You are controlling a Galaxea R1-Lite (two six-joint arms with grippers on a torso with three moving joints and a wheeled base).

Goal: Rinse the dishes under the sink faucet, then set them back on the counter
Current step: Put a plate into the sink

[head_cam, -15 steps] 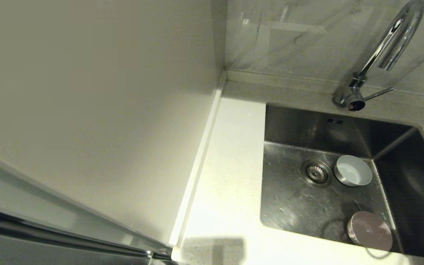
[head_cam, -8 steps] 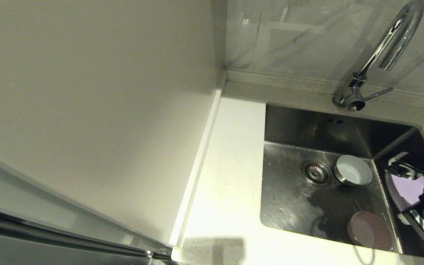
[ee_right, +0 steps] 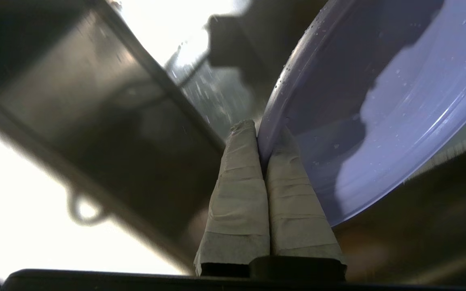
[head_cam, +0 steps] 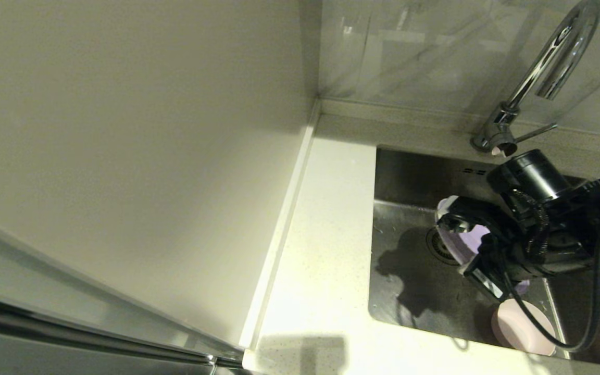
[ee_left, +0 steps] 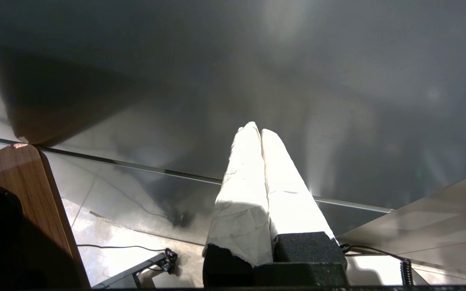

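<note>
Right end effector (ee_right: 259,133) clamped on the rim of the flat round lavender plate (ee_right: 382,121), taped fingers (ee_right: 237,194) pressed together with the plate edge pinched between their tips. In the head view, right end effector (head_cam: 459,237) over the middle of the rectangular brushed stainless steel sink (head_cam: 414,281), above the drain, with the lavender plate (head_cam: 466,240) held on edge, tilted, and largely hidden behind the black wrist. Water droplets scattered on the plate's face in the right wrist view.

Small round pale pink bowl (head_cam: 520,327) lying in the near right part of the sink floor, close to the front wall of the basin, just below the held plate in the head view and apart from it. White bowl hidden behind the arm; position not readable. Sink floor wet, with streaks and drops near the left wall.

Tall shiny chrome gooseneck faucet (head_cam: 550,67) standing on the bench behind the back edge of the sink, spout arched over the far right part of the basin, thin side lever pointing right. Smooth white speckled stone-like bench (head_cam: 321,250) running along the left edge of the sink, bordered by a low raised strip at the wall.

Left end effector (ee_left: 259,135) parked away from the sink, seen only in its own wrist view, white-wrapped fingers (ee_left: 243,182) touching each other and holding nothing.
</note>
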